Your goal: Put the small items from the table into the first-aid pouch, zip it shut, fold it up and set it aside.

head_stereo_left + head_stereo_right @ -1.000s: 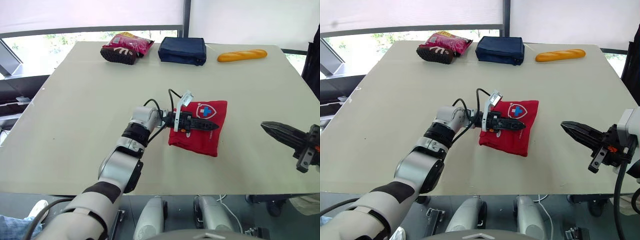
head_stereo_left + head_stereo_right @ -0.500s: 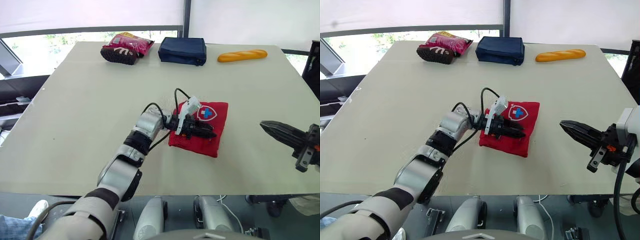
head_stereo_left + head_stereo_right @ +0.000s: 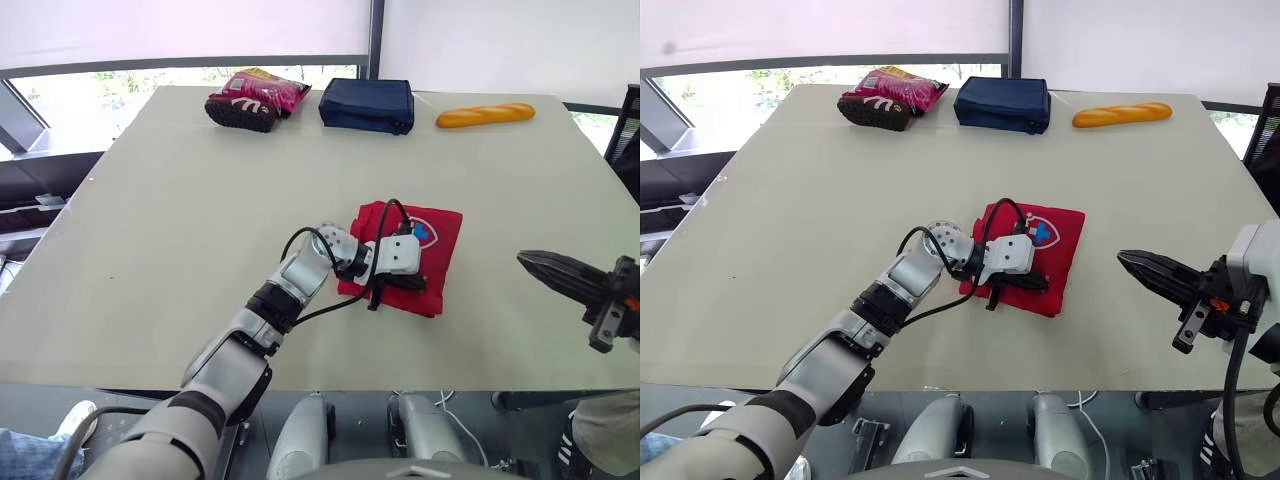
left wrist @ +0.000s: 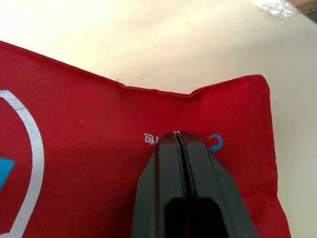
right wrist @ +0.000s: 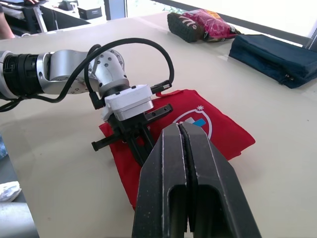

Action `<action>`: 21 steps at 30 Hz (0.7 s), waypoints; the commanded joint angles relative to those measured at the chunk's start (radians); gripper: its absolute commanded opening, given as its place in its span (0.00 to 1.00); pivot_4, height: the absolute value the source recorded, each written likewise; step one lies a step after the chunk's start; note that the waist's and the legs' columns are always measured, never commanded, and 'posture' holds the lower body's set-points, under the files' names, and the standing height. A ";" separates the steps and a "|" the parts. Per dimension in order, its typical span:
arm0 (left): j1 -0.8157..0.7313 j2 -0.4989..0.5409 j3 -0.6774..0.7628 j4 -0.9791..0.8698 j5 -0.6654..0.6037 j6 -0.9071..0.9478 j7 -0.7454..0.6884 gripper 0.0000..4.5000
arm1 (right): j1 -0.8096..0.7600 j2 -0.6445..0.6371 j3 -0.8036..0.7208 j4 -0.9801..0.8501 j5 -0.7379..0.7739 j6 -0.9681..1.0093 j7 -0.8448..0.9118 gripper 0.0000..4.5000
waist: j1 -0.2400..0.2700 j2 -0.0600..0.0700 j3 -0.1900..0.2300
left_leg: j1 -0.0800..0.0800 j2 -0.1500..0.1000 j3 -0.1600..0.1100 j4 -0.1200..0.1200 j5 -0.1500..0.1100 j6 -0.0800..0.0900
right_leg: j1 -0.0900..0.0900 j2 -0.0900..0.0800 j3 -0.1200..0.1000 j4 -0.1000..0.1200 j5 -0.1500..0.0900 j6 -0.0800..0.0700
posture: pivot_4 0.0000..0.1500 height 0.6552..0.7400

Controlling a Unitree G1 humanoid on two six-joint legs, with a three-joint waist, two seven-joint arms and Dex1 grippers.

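Note:
The red first-aid pouch (image 3: 442,232) lies flat and closed near the table's middle, its shield emblem facing up. My left gripper (image 3: 418,284) lies across the pouch's near half with its fingers shut. In the left wrist view the closed fingertips (image 4: 177,135) rest on the red fabric (image 4: 89,168) beside a small printed logo, near one corner; I cannot tell whether they pinch the cloth. My right gripper (image 3: 526,260) hovers shut to the pouch's right, apart from it, holding nothing. The right wrist view looks over its closed fingers (image 5: 171,148) at the left gripper (image 5: 141,141) on the pouch (image 5: 220,131).
Along the table's far edge sit a pink snack bag with a dark brown item (image 3: 250,96), a navy zip case (image 3: 366,103) and a baguette (image 3: 485,114). The beige table (image 3: 170,220) extends wide to the left.
My left gripper turned over and swung toward the pouch's near side, and its fingers went from open to shut. The right gripper stayed put.

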 commanded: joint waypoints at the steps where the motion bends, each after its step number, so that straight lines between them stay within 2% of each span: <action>1: 0.065 0.008 -0.062 0.043 0.067 0.057 0.005 0.02 | 0.016 -0.017 -0.037 -0.019 -0.023 -0.030 0.021 0.00 | 0.000 0.000 -0.002 | 0.000 0.000 0.000 0.000 0.000 0.000 | 0.000 0.000 0.000 0.000 0.000 0.000 | 1.00 0.69; 12: 0.061 0.028 -0.005 0.028 0.028 0.111 -0.017 0.02 | 0.127 -0.008 -0.010 0.116 -0.365 -0.229 0.167 0.00 | -0.006 0.000 -0.010 | 0.000 0.000 0.000 -0.001 0.000 0.000 | 0.000 0.000 -0.001 -0.002 0.000 0.000 | 1.00 0.69; 16: 0.063 0.028 0.025 -0.006 -0.010 0.129 -0.038 0.02 | 0.130 -0.001 -0.001 0.134 -0.386 -0.253 0.196 0.00 | -0.008 0.001 -0.011 | 0.001 0.001 0.000 -0.001 0.000 0.000 | 0.000 0.001 -0.001 -0.002 0.000 0.000 | 1.00 0.69; 21: 0.057 0.039 0.120 -0.128 -0.142 0.213 -0.103 0.02 | 0.092 0.002 0.035 0.150 -0.358 -0.236 0.200 0.00 | -0.009 0.001 -0.010 | 0.000 0.002 0.000 -0.002 0.000 0.000 | -0.001 0.001 -0.001 -0.002 0.000 0.000 | 1.00 0.69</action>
